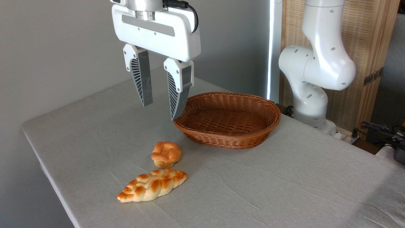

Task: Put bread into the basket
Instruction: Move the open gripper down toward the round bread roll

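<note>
So here's my view: my gripper [160, 110] is hanging up in the air above the tabletop [284, 177], pointing down, with the fingers [143, 79] spread apart and nothing between them. The right fingertip sits in front of the left rim of the basket [228, 119] from this angle, but I can't tell whether it's actually touching or just lined up that way.

The basket is a shallow oval of brown wicker, sitting flat on the grey cloth, and all I can see inside is its own woven bottom.

The bread [166, 154], the little round knotted bun with the golden top, is on the cloth down in front of the basket's left end, near it but apart, and below my fingers. Just in front of the bun lies a longer braided loaf [152, 185] with pointed ends, very close to it.

My arm's white base [311, 79] stands behind the basket on the right.
</note>
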